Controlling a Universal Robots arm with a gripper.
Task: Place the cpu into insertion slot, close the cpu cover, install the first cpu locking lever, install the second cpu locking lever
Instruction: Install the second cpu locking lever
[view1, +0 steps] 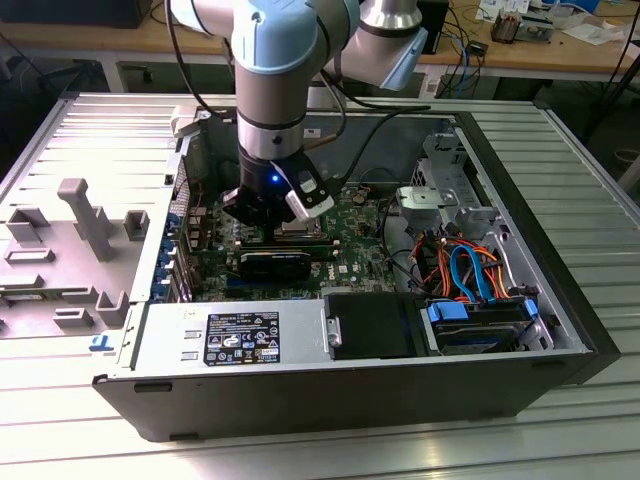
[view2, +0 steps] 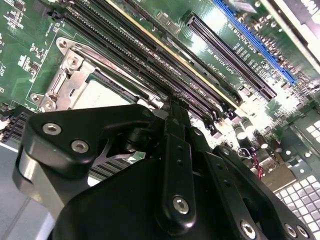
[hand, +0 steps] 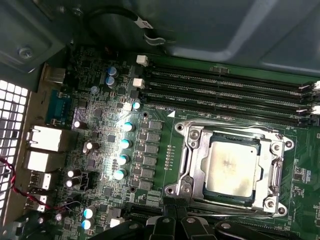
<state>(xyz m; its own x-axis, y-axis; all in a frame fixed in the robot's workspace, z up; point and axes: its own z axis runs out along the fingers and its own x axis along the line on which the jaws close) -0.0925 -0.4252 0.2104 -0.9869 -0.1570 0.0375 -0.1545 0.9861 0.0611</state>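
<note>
gripper (view2: 172, 107): low over the green motherboard (hand: 100, 150), fingers pinched together, holding nothing | cpu (hand: 231, 167): seated in the insertion slot (hand: 192, 150) | cpu cover (hand: 272, 172): down, framing the chip | 4 memory slots (hand: 225, 87) just beside the socket

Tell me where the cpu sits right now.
In the first wrist view the cpu lies flat in the insertion slot on the green board, beside the long black memory slots, with the tool close by its silver frame.
</note>
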